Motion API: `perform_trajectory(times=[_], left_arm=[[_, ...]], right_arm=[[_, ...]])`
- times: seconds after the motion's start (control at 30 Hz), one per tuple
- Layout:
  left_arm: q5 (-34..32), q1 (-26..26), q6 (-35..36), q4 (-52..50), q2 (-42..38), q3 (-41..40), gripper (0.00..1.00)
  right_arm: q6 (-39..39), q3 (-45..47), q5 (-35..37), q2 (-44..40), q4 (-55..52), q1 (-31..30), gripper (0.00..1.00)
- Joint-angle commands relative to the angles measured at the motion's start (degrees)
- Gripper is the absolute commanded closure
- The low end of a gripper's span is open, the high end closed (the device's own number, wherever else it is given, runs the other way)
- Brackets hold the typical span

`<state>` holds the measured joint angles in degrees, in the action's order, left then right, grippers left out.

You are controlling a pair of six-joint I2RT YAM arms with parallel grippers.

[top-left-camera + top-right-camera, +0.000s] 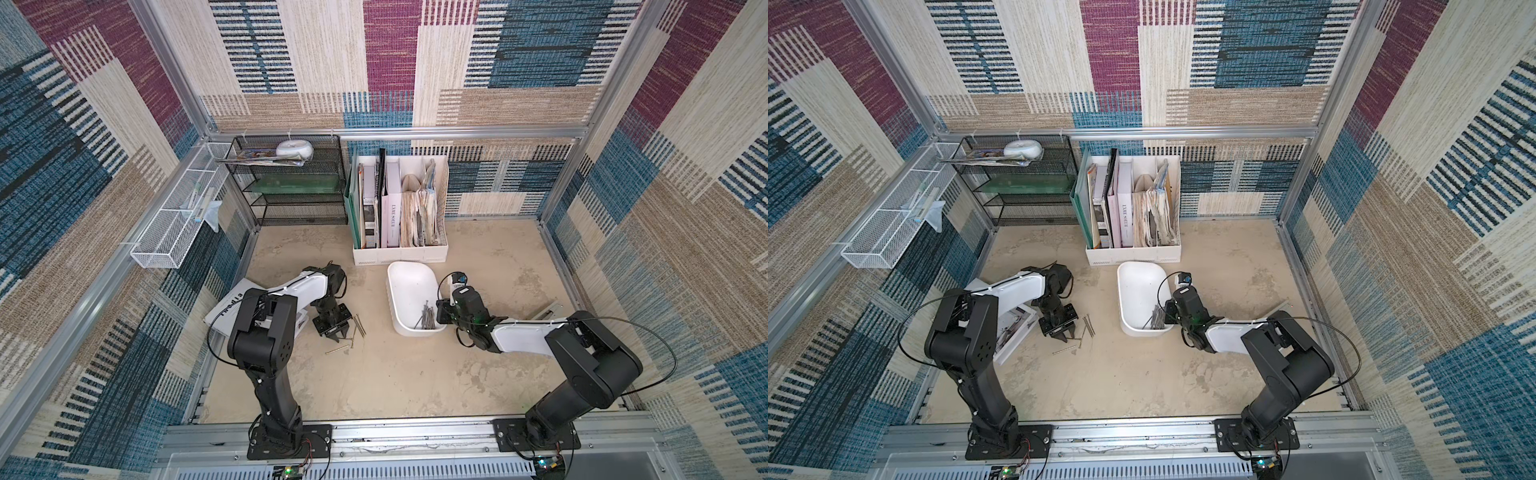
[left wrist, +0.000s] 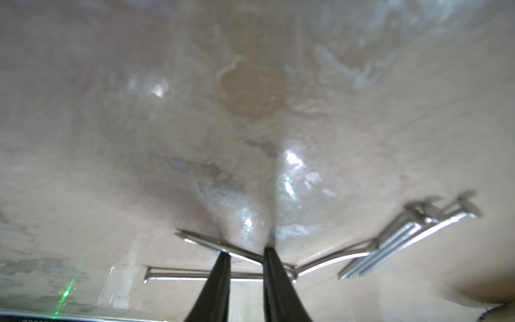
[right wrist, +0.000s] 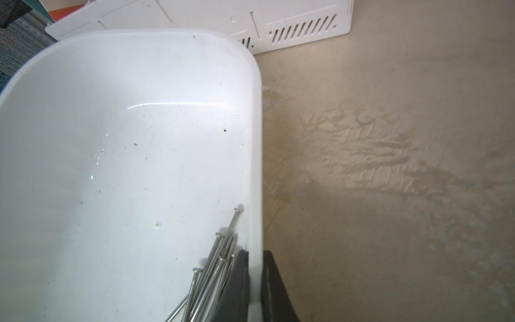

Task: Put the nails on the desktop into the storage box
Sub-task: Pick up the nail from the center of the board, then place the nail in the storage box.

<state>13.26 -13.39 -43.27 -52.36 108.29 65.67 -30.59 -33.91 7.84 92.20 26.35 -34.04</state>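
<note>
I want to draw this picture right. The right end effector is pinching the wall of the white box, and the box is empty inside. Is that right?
Not quite. The storage box is not empty: the right wrist view shows a bunch of nails lying in its corner. The right end effector does pinch the box's wall, one finger inside and one outside.
</note>
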Motion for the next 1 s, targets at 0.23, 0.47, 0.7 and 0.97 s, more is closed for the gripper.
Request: perform_trajectory(times=[0.23, 0.47, 0.7, 0.97], left_arm=[[-3.21, -0.41, 4.91, 11.59, 3.1, -1.58, 1.0], [-1.1, -1.06, 9.09, 10.04, -3.75, 0.25, 1.0], [0.9, -3.34, 14.88, 0.06, -12.25, 7.33, 1.0], [3.47, -14.38, 18.52, -11.31, -13.7, 25.34, 1.0]], right_arm=[[1.06, -0.5, -1.0, -0.36, -6.96, -0.13, 1.0], [0.9, -0.63, -0.9, -0.8, -7.6, -0.13, 1.0], [0.45, -0.76, -1.01, -0.7, -7.83, -0.06, 1.0], [0.53, -0.88, -0.23, -1.07, -8.64, -0.11, 1.0]])
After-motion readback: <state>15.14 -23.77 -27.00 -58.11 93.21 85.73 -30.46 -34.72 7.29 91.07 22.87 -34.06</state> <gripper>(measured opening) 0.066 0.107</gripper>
